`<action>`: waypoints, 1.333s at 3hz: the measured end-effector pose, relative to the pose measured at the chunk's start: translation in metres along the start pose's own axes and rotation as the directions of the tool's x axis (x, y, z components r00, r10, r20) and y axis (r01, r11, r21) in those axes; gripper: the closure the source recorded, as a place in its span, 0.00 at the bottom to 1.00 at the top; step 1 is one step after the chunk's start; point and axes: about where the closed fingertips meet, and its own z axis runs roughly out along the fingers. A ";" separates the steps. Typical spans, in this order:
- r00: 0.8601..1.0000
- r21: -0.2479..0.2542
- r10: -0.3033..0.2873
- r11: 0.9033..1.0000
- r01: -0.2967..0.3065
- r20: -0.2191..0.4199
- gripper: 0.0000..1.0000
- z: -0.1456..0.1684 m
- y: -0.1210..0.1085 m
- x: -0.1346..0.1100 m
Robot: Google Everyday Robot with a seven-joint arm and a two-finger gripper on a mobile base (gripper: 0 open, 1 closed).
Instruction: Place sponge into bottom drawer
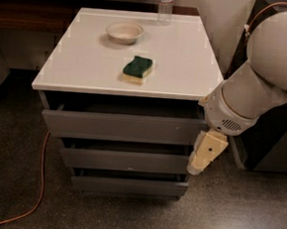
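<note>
Your gripper (206,155) hangs off the cabinet's right front corner, level with the middle drawer (125,161), and you cannot tell whether it is spread or closed. The sponge (137,69) lies green side up on the white top (78,61), near the bowl (124,31) and well above the bottom drawer (128,185).

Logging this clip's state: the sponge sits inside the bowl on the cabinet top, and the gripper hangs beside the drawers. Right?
Not quite. The camera view shows the sponge lying flat on the cabinet top, apart from the bowl and nearer the front edge. The gripper does hang beside the drawers.
</note>
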 end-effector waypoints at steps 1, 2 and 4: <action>0.999 -0.054 -0.049 0.997 0.050 0.017 0.00 0.032 0.005 0.009; 0.989 -0.123 -0.132 0.983 0.139 0.060 0.00 0.065 0.004 0.020; 0.977 -0.140 -0.197 0.968 0.207 0.087 0.00 0.100 0.000 0.025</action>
